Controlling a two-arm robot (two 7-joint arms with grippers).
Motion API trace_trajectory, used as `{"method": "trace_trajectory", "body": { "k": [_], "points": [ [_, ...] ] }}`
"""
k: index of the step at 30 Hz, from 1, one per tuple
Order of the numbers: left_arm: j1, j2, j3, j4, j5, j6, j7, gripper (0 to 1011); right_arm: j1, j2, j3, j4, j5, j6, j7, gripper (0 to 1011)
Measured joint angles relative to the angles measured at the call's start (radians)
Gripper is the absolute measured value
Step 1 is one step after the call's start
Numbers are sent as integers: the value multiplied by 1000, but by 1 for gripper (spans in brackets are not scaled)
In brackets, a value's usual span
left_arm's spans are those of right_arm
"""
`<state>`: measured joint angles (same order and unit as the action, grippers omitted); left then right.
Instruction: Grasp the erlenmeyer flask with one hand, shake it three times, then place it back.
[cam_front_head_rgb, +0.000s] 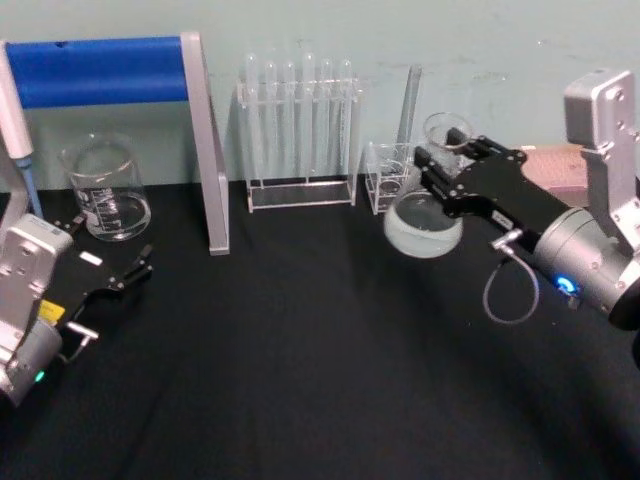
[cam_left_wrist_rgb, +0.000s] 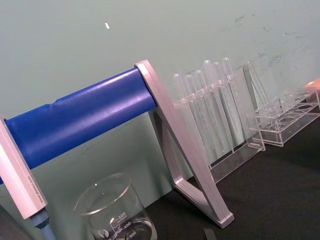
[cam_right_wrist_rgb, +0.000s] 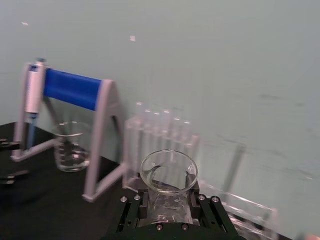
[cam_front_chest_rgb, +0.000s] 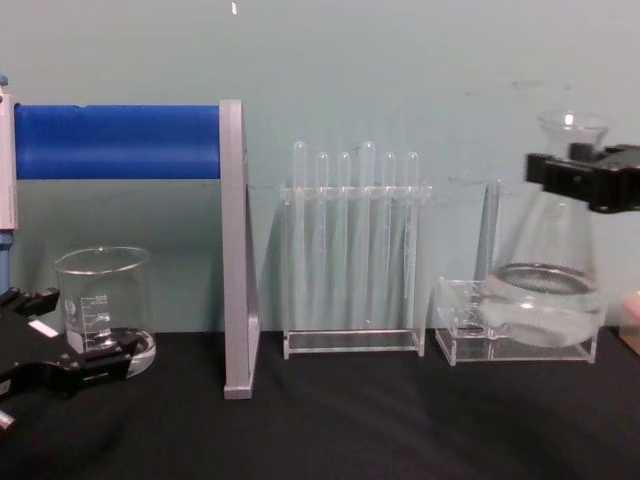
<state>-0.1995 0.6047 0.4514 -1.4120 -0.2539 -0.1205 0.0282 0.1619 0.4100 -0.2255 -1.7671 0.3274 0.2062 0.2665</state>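
Note:
The clear erlenmeyer flask (cam_front_head_rgb: 425, 225) hangs above the black table at the right, nearly upright with its round base down. My right gripper (cam_front_head_rgb: 442, 160), the hand, is shut on the flask's neck just below the flared rim. In the chest view the flask (cam_front_chest_rgb: 545, 290) hangs in front of a small acrylic rack, with the right gripper (cam_front_chest_rgb: 585, 180) clamped across its neck. The right wrist view looks down on the flask's rim (cam_right_wrist_rgb: 168, 172) between the black fingers (cam_right_wrist_rgb: 134, 206). My left gripper (cam_front_head_rgb: 110, 245) rests open at the table's left, near the beaker.
A short glass beaker (cam_front_head_rgb: 105, 190) stands at the far left under a stand with a blue bar (cam_front_head_rgb: 100, 70). A test tube rack (cam_front_head_rgb: 300, 130) and a small acrylic rack (cam_front_head_rgb: 385, 175) line the back wall. A pinkish box (cam_front_head_rgb: 560, 170) sits at the far right.

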Motion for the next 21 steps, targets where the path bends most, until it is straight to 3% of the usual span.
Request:
{"method": "trace_trajectory", "body": {
  "k": [7,16,21],
  "points": [
    [0,0,0,0,0,0,0,1001,-11,-9,-49,-41,7,5,38,456],
    [0,0,0,0,0,0,0,1001,-30,-8,-152,-108,32,12,95,456],
    [0,0,0,0,0,0,0,1001,-38,-1,-191,-129,40,17,110,456]
  ]
}}
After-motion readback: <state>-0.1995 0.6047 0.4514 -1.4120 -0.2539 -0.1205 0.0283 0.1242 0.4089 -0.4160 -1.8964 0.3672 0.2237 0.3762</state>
